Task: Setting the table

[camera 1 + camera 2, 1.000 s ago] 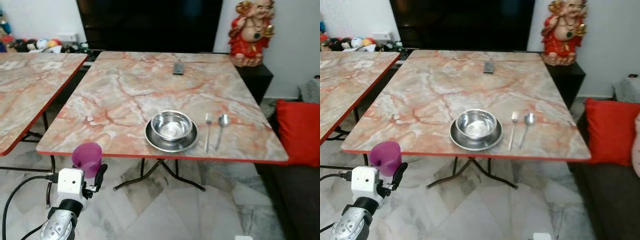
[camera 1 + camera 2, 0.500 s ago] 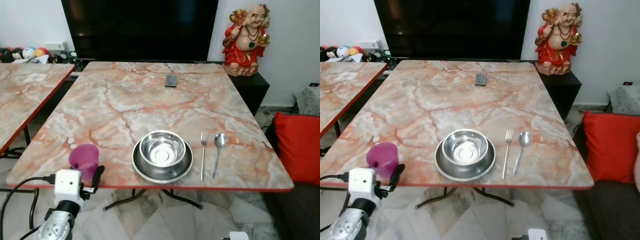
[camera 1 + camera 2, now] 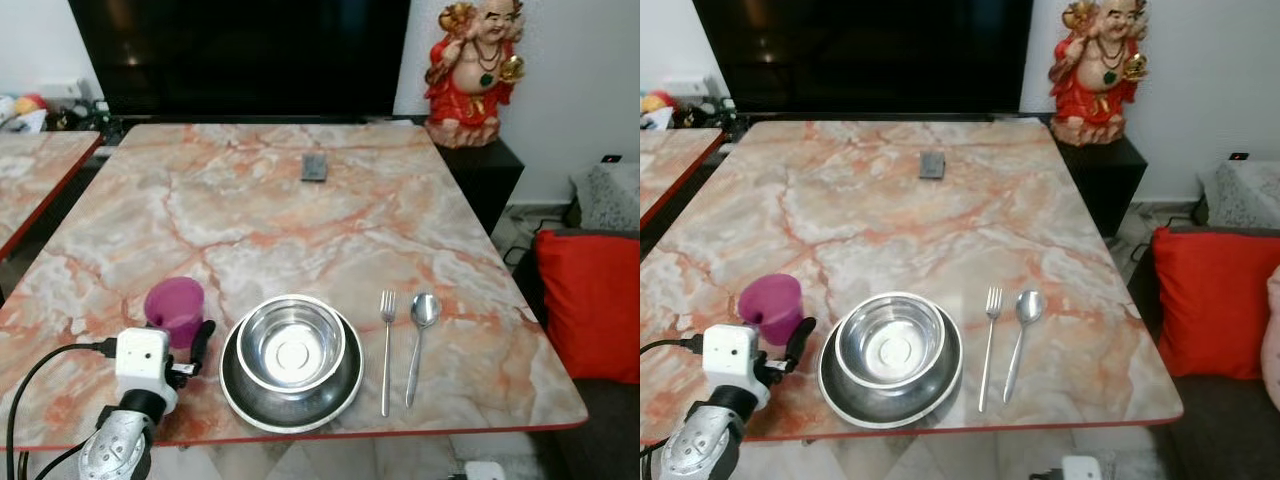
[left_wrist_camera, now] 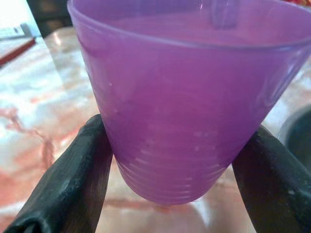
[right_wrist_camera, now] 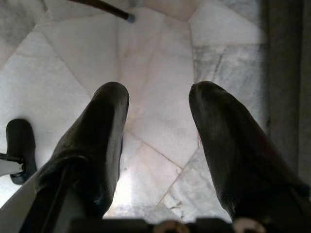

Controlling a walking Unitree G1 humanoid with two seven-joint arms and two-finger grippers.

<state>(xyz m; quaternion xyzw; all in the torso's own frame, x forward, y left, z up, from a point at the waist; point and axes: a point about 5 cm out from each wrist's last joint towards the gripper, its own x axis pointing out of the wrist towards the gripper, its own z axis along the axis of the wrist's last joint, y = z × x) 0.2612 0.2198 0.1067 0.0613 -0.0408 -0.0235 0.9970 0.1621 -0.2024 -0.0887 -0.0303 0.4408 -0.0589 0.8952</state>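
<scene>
Head views / table: marble-pattern, orange-veined tabletop w/ red edge (image 3: 300, 200), smooth, glossy.
Head views / place setting: round steel bowl (image 3: 291, 345) nested in round steel plate (image 3: 292, 400); slim steel fork (image 3: 387, 350) and steel spoon (image 3: 418, 345) just beside, on robot's right, handles toward near edge.
Head views / cup: translucent purple plastic tumbler (image 3: 175, 310), upright, over near-left of table, just left of plate.
Head views / key relation: cup sits betw. fingers of left gripper (image 3: 178, 340); free spot lies beside plate, so judged next move is straight down. Left arm nearer.
Left wrist view: two black fingers (image 4: 73, 179) pressed on ribbed, tapered cup wall; gripping cup. Cannot tell if base touches table.
Right wrist view: right gripper (image 5: 158, 145) hangs idle, fingers apart, over pale marble floor tiles (image 5: 160, 43).
</scene>
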